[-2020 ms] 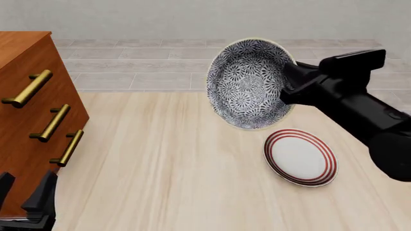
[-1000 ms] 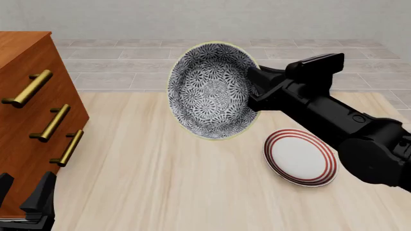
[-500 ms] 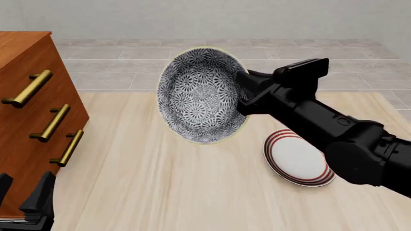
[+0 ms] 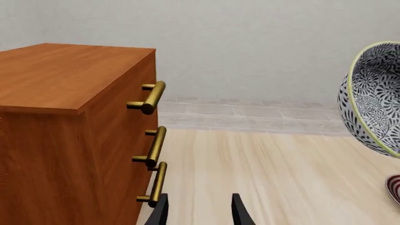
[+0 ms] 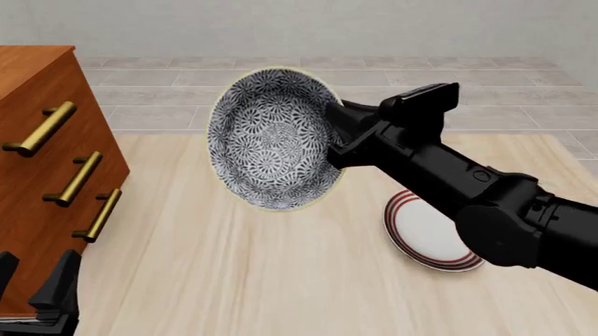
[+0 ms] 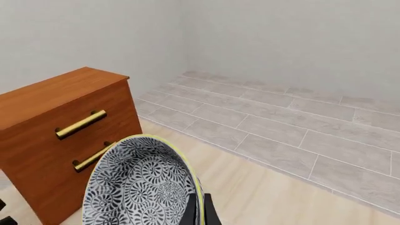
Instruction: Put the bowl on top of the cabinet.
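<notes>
**Inspector:** While the deep blue-and-white floral bowl (image 5: 273,138) hangs above the pale wooden bench (image 5: 234,280), tipped on edge, its placing is not done.

**Clerk:** And what is left?

**Inspector:** Carriage across to the reddish-brown wooden cabinet (image 5: 42,161), well to the left, then setting down on top.

**Clerk:** The jaws?

**Inspector:** Right gripper (image 5: 335,133) clenched on the bowl's rim; left gripper (image 4: 198,213) parted, idle beside the cabinet.
</notes>
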{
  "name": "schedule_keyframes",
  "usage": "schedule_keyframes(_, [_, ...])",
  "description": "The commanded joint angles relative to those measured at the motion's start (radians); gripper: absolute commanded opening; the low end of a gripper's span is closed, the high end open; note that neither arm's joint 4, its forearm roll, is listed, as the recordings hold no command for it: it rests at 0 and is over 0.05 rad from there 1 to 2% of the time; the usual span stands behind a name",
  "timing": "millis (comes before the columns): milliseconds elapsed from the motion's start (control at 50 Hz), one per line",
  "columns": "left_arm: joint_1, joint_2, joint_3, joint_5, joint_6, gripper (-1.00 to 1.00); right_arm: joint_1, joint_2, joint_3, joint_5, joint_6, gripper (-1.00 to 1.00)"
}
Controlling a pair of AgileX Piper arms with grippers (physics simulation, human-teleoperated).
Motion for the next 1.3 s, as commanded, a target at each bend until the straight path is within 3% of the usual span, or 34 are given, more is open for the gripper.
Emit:
schedule_keyframes(20, [0.002, -0.001, 0.0, 0.0, -0.001, 1.0, 0.016, 0.012, -0.018, -0.014, 0.004, -1.0])
schedule_keyframes(300, [-0.004, 0.032, -0.002, -0.02, -0.021, 1.0, 0.017, 0.029, -0.026, -0.029, -0.002, -1.0])
schedule_keyframes(380, [0.003, 0.031, -0.011, -0.003, -0.067, 1.0, 0.016, 0.032, -0.024, -0.034, -0.015, -1.0])
schedule_keyframes(400, [0.008, 0.024, -0.018, 0.005, -0.118, 1.0, 0.019, 0.032, -0.021, -0.037, -0.022, -1.0])
schedule_keyframes(440, [0.0, 0.027, -0.024, 0.006, -0.097, 1.0, 0.02, 0.033, -0.02, -0.039, -0.025, -1.0])
schedule_keyframes(620, [-0.05, 0.088, -0.046, -0.055, -0.083, 1.0, 0.019, 0.041, -0.02, -0.046, -0.035, -1.0])
schedule_keyframes(680, [-0.063, 0.112, -0.048, -0.077, -0.092, 1.0, 0.02, 0.046, -0.016, -0.051, -0.065, -1.0])
schedule_keyframes(960, [-0.158, 0.246, -0.075, -0.222, -0.146, 1.0, 0.021, 0.048, -0.017, -0.055, -0.056, -1.0])
schedule_keyframes(1300, [-0.251, 0.385, -0.109, -0.362, -0.16, 1.0, 0.027, 0.047, -0.024, -0.054, -0.061, -1.0])
